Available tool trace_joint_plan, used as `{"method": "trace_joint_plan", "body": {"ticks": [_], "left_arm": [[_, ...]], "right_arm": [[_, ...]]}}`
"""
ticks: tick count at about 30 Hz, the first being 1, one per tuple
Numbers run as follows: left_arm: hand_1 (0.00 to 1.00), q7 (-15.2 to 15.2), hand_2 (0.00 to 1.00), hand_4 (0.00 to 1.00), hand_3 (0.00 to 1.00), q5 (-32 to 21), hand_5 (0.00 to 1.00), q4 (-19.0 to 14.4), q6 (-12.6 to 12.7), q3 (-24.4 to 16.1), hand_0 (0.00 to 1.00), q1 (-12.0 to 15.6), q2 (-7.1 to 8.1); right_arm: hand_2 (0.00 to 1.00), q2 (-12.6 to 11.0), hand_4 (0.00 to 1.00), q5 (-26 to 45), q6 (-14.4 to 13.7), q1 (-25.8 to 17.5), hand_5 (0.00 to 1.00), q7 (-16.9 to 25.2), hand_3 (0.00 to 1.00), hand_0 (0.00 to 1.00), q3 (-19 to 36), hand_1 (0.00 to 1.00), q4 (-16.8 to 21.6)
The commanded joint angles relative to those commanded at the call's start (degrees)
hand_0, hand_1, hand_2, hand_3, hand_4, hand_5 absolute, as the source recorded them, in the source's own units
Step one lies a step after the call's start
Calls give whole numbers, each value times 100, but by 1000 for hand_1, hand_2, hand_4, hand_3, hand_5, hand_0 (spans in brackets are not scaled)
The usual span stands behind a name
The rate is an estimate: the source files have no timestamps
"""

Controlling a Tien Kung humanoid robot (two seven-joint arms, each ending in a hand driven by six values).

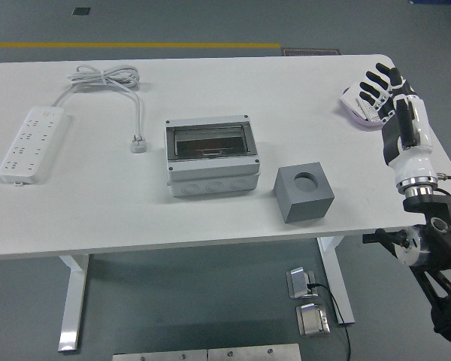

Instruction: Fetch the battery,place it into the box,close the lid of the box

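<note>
The robot's black-and-white right hand, fingers spread and empty, hovers right over the small white-and-purple battery pack at the white surface's far right.

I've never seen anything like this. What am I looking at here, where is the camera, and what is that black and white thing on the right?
The camera sits high on a humanoid robot and looks down over its white table. The black and white thing is the robot's right arm, ending in a five-fingered robot hand. Its fingers are spread over a small white and purple packet near the table's far right corner; I cannot tell whether they touch it, and nothing is gripped. The left arm is not in the picture.

On the table lie a white power strip with its coiled cable at the left, a grey box with a see-through lid in the middle, lid down, and a grey cube with a round hole on top beside it.
</note>
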Motion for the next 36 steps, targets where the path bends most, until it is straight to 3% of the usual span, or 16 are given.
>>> {"method": "trace_joint_plan", "body": {"ticks": [7, 9, 12, 14, 15, 18, 23, 24, 26, 27, 30, 34, 35, 36], "left_arm": [[688, -8, 627, 705, 640, -30, 185, -17, -16, 7, 614, 4, 51], [687, -9, 627, 703, 640, -42, 188, -23, -21, 1, 614, 0, 65], [687, -7, 627, 703, 640, -69, 188, -26, -26, 24, 614, -7, 74], [687, -2, 627, 703, 640, -133, 188, -22, -29, 91, 614, -18, 77], [687, -2, 627, 703, 640, -155, 191, -20, -29, 108, 614, -20, 77], [687, 2, 627, 703, 640, -207, 191, -16, -31, 160, 614, -25, 79], [687, -1, 628, 704, 640, -218, 193, -24, -37, 162, 614, -53, 97], [687, -1, 628, 704, 640, -221, 193, -26, -39, 162, 614, -63, 98], [687, -2, 628, 704, 640, -227, 193, -28, -40, 159, 614, -74, 99], [688, -2, 628, 704, 641, -240, 194, -27, -41, 163, 614, -80, 98], [688, 1, 628, 704, 641, -284, 194, -23, -43, 215, 614, -103, 91], [687, 2, 627, 704, 641, -287, 194, -37, -53, 212, 613, -142, 88], [687, 5, 627, 704, 641, -282, 194, -41, -55, 216, 613, -149, 85], [687, 6, 627, 704, 641, -287, 194, -41, -55, 224, 613, -153, 82]], "right_arm": [[770, 7, 822, -347, -322, 12, 777, -197, 776, 806, 53, 757, 88], [764, 9, 818, -64, -126, 17, 772, 20, 772, 806, 16, 761, -19], [764, 10, 818, 146, -63, 13, 772, 50, 772, 806, 15, 761, -81], [764, 32, 818, 560, 285, 0, 772, 217, 772, 806, -48, 761, -277], [770, 39, 813, 679, 406, -2, 764, 152, 768, 850, -36, 787, -325], [770, 42, 813, 1230, 977, 32, 764, 50, 768, 850, -180, 787, -522], [788, 83, 810, 2286, 1802, 72, 779, 588, 778, 860, -636, 798, -586], [788, 90, 810, 2394, 1801, 74, 779, 673, 778, 860, -593, 798, -522], [788, 83, 810, 2110, 1437, 93, 779, 491, 778, 860, -387, 798, -322], [791, 62, 862, 1871, 1213, 142, 988, 264, 822, 824, -261, 784, -177], [791, -3, 862, 1218, 598, 298, 988, -389, 822, 824, -53, 784, 130], [774, -48, 870, 328, -16, 333, 998, -1226, 814, 787, 157, 752, 104], [774, -63, 870, 147, -92, 326, 998, -1167, 814, 787, 138, 752, -40], [774, -72, 870, 332, 35, 323, 998, -997, 814, 787, 31, 752, -159]]}}
